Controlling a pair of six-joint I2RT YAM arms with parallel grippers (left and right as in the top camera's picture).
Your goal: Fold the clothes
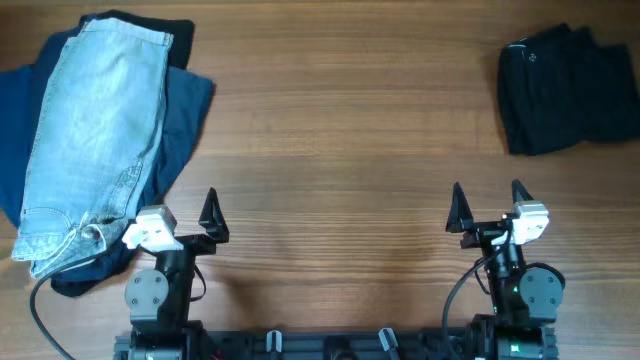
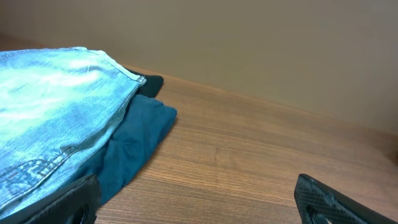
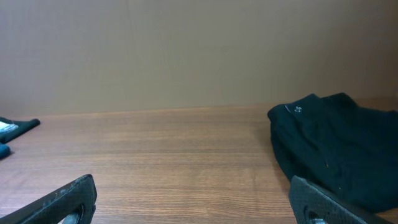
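Faded light-blue denim shorts [image 1: 95, 140] lie folded lengthwise on top of a dark blue garment [image 1: 185, 120] at the table's left; a black garment edge [image 1: 150, 22] shows behind them. The shorts [image 2: 50, 118] and the dark blue garment [image 2: 137, 143] also show in the left wrist view. A black garment [image 1: 565, 88] lies bunched at the back right and shows in the right wrist view [image 3: 339, 146]. My left gripper [image 1: 190, 215] is open and empty beside the shorts' near end. My right gripper [image 1: 490, 205] is open and empty, in front of the black garment.
The wooden table [image 1: 340, 130] stretches bare between the two piles. The arm bases [image 1: 330, 340] sit at the near edge. A plain wall [image 3: 186, 50] stands behind the table.
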